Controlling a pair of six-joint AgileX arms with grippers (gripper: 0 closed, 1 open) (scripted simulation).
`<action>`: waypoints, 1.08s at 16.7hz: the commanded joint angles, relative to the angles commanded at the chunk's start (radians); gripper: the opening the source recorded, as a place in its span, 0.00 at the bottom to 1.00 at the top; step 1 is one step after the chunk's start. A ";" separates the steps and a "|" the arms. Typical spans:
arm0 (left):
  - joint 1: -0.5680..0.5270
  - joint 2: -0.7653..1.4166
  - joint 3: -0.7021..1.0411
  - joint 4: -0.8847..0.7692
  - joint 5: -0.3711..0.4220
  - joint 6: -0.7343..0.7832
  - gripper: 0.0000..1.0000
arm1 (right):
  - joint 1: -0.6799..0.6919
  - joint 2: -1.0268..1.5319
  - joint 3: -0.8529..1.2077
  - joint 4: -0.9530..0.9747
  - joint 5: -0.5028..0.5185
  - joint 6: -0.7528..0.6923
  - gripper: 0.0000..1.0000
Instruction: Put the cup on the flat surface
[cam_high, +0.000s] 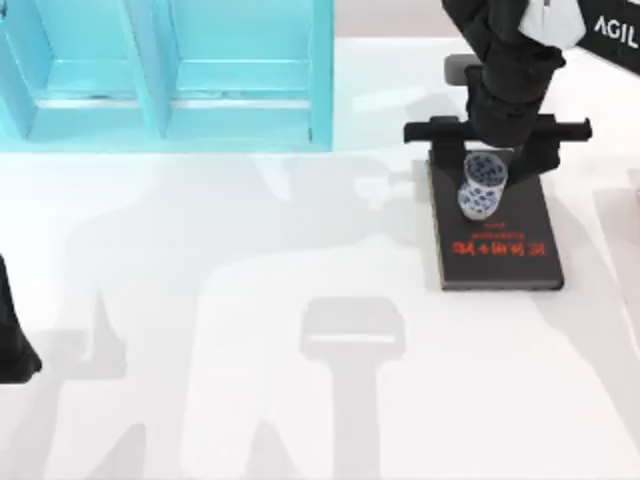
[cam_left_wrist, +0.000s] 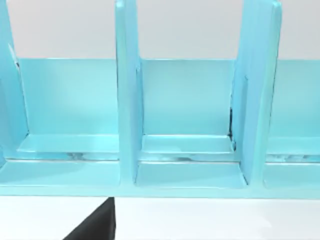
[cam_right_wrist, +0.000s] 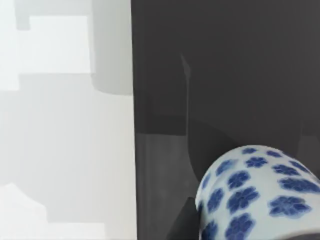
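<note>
The cup (cam_high: 481, 186), white with blue flowers, is over the far end of a black book (cam_high: 500, 255) with red lettering at the right of the table. My right gripper (cam_high: 486, 172) reaches down from the far right and is shut on the cup. In the right wrist view the cup (cam_right_wrist: 257, 192) looms close, with one dark finger (cam_right_wrist: 182, 225) against its side and the book's cover (cam_right_wrist: 225, 75) behind it. The flat surface, a glossy white tabletop (cam_high: 300, 260), spreads to the book's left (cam_right_wrist: 65, 125). My left arm (cam_high: 12, 340) is parked at the left edge.
A turquoise shelf unit (cam_high: 170, 75) stands along the far left of the table; its open compartments (cam_left_wrist: 187, 120) face the left wrist camera. Bare white tabletop lies between the shelf unit and the book, and in front of the book.
</note>
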 joint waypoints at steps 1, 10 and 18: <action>0.000 0.000 0.000 0.000 0.000 0.000 1.00 | 0.000 -0.001 0.031 -0.028 0.000 0.000 0.00; 0.000 0.000 0.000 0.000 0.000 0.000 1.00 | 0.001 -0.005 0.152 -0.156 -0.001 -0.001 0.00; 0.000 0.000 0.000 0.000 0.000 0.000 1.00 | 0.182 -0.077 0.142 -0.221 0.020 0.183 0.00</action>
